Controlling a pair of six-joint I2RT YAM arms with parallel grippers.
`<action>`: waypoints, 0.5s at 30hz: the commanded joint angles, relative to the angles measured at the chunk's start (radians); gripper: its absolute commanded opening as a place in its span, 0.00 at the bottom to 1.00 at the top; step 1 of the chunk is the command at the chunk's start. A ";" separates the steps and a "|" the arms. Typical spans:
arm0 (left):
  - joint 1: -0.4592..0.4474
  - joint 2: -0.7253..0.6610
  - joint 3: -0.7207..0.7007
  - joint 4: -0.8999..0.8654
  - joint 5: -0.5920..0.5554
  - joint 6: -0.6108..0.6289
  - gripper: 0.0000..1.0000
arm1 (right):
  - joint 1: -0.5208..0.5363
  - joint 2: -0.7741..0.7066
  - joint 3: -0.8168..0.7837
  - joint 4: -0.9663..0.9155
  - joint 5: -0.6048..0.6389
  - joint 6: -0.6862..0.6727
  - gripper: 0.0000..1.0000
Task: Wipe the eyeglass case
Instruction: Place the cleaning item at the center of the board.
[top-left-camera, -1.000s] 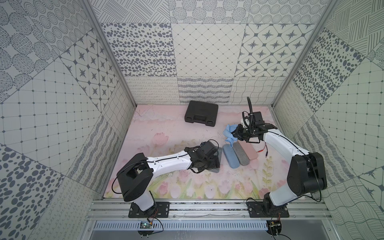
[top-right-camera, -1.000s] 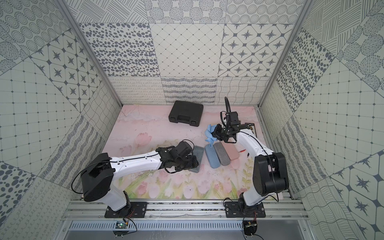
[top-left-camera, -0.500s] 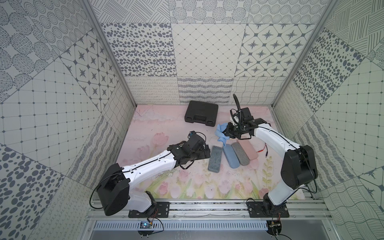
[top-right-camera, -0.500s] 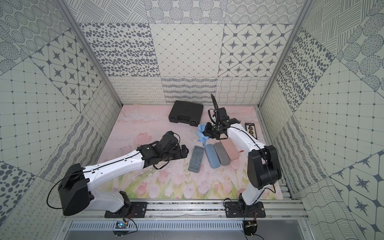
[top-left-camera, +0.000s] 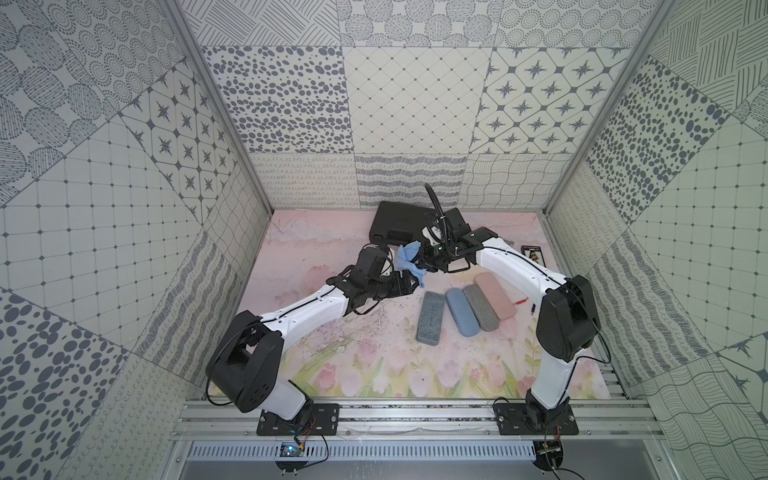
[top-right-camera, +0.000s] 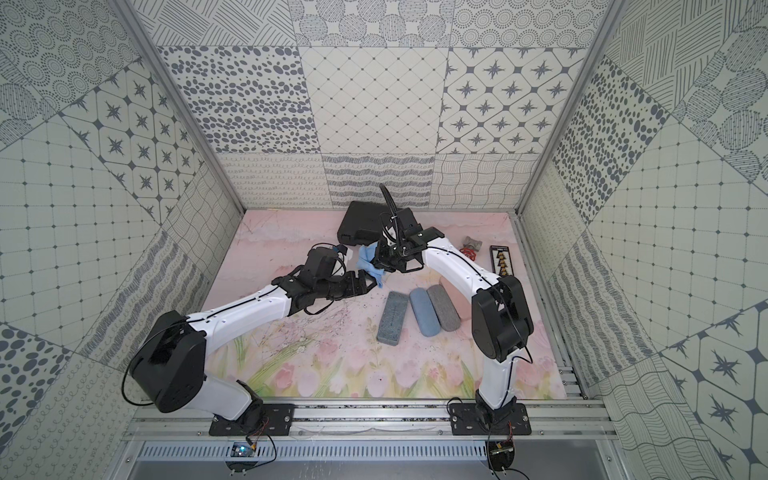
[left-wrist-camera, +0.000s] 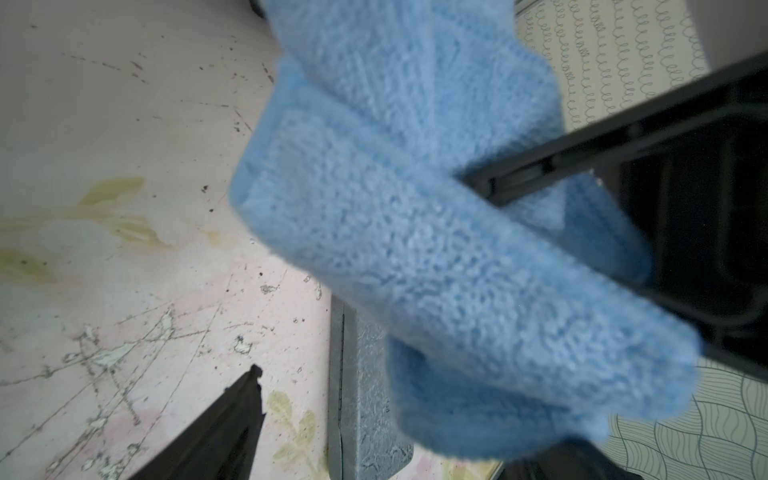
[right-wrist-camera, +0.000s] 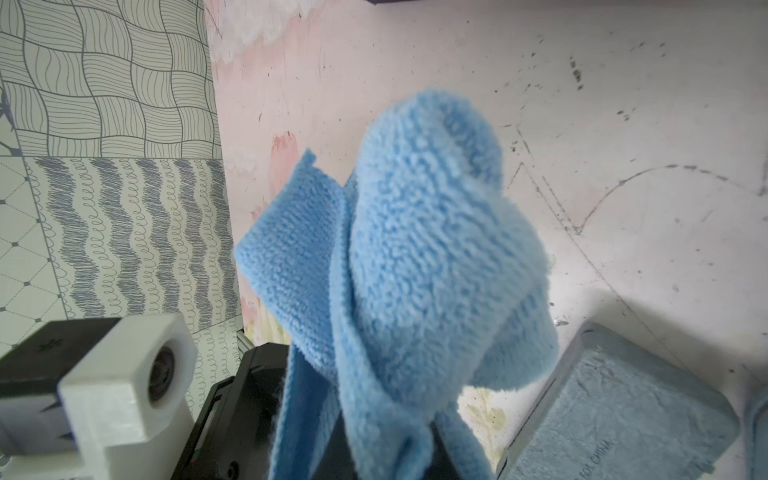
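Looking from the floral mat (top-left-camera: 332, 374) down: your left gripper (top-left-camera: 410, 286) has quit the textured eyeglass case (top-left-camera: 430, 318), which lies flat mid-mat (three neighbours (top-left-camera: 461, 318) ranked toward its 3 o'clock), and climbed to the blue cloth (top-left-camera: 409, 255) at the case's 11 o'clock. Your right gripper (top-left-camera: 424, 262) stays clenched on that cloth; left fingers (left-wrist-camera: 232, 424) gape, gripping nothing. Expect a handover; wiping hasn't begun.

Scratched pink desk (top-left-camera: 316, 245), printed with tulips along its front: a black hard case (top-left-camera: 395, 224) sits at the back edge. In front of it, well apart, four eyeglass cases lie side by side (a textured grey case (top-left-camera: 431, 318), a blue case (top-left-camera: 462, 313), a plain grey case (top-left-camera: 481, 308), a pink case (top-left-camera: 495, 297)). To its right lies a black card (top-left-camera: 532, 252), with a small red-and-grey object (top-right-camera: 471, 245) between.
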 joint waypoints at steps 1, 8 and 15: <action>0.040 0.046 0.027 0.188 0.205 0.043 0.89 | 0.026 0.033 0.034 0.019 -0.050 0.039 0.06; 0.094 0.078 -0.004 0.282 0.247 0.015 0.50 | 0.031 0.047 0.030 0.108 -0.153 0.120 0.07; 0.149 0.098 -0.013 0.220 0.197 0.007 0.00 | -0.007 0.110 0.143 -0.010 -0.203 0.053 0.26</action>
